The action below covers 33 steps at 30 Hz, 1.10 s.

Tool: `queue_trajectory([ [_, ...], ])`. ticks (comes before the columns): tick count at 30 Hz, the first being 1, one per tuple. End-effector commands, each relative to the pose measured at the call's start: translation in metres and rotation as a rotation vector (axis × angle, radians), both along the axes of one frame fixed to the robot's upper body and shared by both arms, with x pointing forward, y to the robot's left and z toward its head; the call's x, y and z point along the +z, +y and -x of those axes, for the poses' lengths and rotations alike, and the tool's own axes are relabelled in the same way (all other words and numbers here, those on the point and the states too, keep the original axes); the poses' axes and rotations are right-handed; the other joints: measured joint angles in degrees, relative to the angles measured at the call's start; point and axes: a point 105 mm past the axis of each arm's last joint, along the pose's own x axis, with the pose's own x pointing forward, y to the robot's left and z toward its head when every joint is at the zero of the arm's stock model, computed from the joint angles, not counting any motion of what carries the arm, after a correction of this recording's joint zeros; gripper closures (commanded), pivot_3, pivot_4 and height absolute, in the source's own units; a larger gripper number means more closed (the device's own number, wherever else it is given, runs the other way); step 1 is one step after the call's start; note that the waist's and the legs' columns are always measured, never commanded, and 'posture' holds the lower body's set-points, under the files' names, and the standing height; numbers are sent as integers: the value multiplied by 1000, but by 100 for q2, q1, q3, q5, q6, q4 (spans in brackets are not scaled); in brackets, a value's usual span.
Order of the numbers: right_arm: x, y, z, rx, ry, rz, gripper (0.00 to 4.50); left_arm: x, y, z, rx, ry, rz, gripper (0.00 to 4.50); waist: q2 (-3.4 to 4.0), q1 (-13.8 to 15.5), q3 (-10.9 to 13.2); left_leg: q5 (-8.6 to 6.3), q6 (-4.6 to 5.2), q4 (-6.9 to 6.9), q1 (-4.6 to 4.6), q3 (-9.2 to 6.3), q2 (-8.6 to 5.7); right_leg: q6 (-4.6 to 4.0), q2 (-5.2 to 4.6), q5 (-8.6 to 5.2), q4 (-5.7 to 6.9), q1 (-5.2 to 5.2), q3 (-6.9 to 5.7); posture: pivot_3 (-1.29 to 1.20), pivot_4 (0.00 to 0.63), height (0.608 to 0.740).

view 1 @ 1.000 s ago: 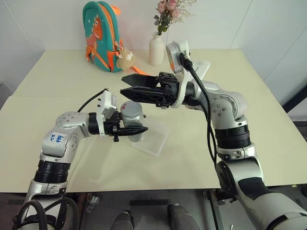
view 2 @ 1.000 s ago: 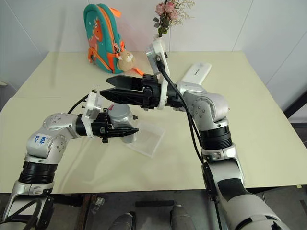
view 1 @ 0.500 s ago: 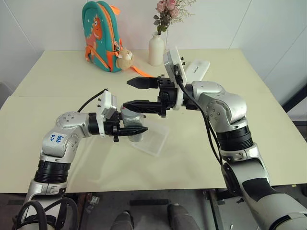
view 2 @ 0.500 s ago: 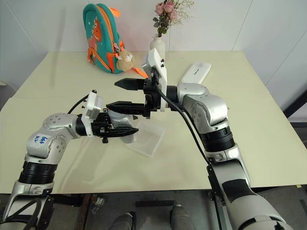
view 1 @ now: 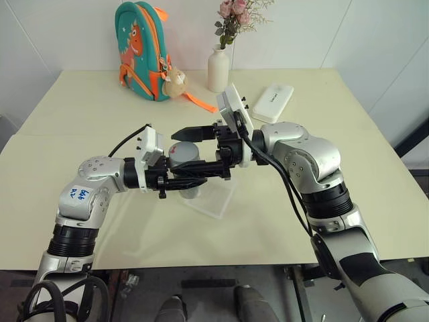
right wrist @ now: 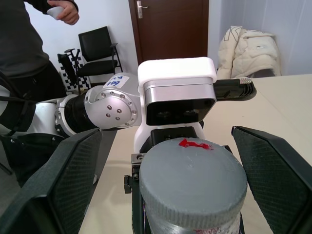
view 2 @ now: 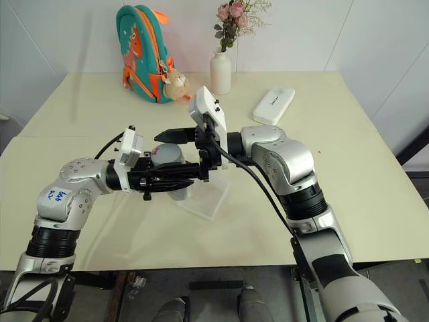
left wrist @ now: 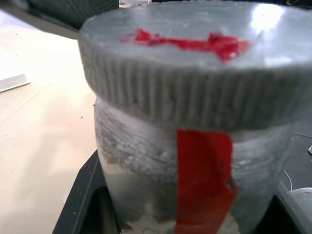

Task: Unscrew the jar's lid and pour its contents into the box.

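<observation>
1. Holding the jar upright above the pale table, the left gripper is clenched around its body — its black fingers pinch the silvery-grey side below the cap, and the jar hangs over the near-left edge of the box.
2. The lid sits on the jar, a ribbed grey cap with a small red mark on top; a red strip runs down the jar's side beneath it.
3. The right gripper points toward the robot's left at lid height with its two black fingers spread wide, one on the far side of the lid and one on the near side — apart from the cap, not pressing it.
4. The box is a shallow clear tray lying flat on the table, just under and to the right of the jar; I cannot make out anything inside it.
5. At the back of the table a teal backpack with orange trim stands upright, a small plush toy against its lower right.
6. Beside that stands a white vase with pink flowers, and further right a white oblong case lies flat.
7. In the right wrist view a person in dark clothes stands in the room beyond the left arm, one hand raised and holding something small, with a black chair and a dark wooden door behind.
</observation>
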Motion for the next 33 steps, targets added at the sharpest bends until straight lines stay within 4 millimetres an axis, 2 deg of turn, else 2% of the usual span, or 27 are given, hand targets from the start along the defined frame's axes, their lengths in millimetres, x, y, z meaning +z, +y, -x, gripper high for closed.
queue_trajectory([
  [1,7,3,0,1,-28,-25,21,12,-1,6,-21,-48,15,2521,0,-2,0,0,0,0,0,0,0,0,0,0,0,0,0,0,150,740],
  [17,6,5,-7,-6,-12,-36,21,13,0,6,-18,-48,15,2521,0,2,0,0,0,0,0,0,0,0,0,0,1,0,0,0,150,740],
  [20,8,4,-6,-3,-12,-49,625,13,0,6,-18,-48,15,2521,0,-2,0,0,0,0,0,0,0,0,0,0,1,0,0,0,150,740],
  [23,8,4,-6,-1,-11,-53,1600,13,0,6,-18,-49,16,2521,0,-1,0,0,0,0,0,0,0,0,0,0,1,0,0,0,150,740],
  [27,16,4,-5,1,32,-97,1600,13,0,6,-18,-49,14,2521,0,-2,0,0,0,0,0,0,0,0,0,0,1,0,0,0,150,740],
  [33,55,-5,-3,46,242,-303,1600,13,1,6,-15,-47,11,2521,2,3,1,1,-2,0,0,-2,0,0,0,0,4,0,-1,0,150,740],
])
